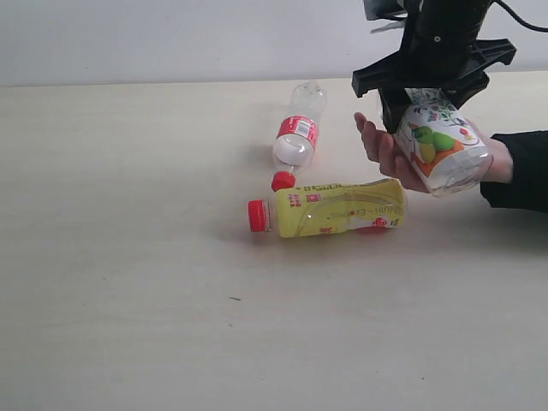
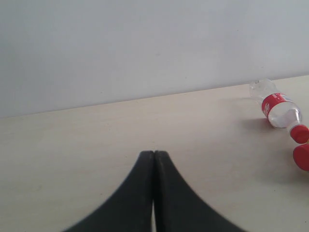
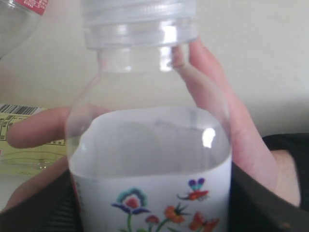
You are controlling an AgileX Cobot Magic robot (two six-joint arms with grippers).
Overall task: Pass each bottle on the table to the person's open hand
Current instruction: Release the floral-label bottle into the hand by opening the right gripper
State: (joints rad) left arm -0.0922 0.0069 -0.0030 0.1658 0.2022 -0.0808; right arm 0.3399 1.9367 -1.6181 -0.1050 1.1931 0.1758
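My right gripper [image 1: 425, 96] is shut on the clear bottle with the floral and green-fruit label [image 1: 441, 144], gripping its upper body. It holds the bottle against the person's open hand [image 1: 383, 150]. In the right wrist view the bottle [image 3: 149, 145] fills the frame, with the hand's fingers [image 3: 227, 111] behind it. The yellow bottle with a red cap [image 1: 338, 208] lies on its side on the table [image 1: 128, 257]. The small clear bottle with a red label [image 1: 298, 135] lies just behind it and also shows in the left wrist view [image 2: 279, 107]. My left gripper [image 2: 154, 153] is shut and empty. The green-label bottle is out of view.
The person's dark sleeve [image 1: 522, 169] reaches in from the right edge. A pale wall [image 1: 171, 38] runs behind the table's far edge. My left gripper does not show in the exterior view.
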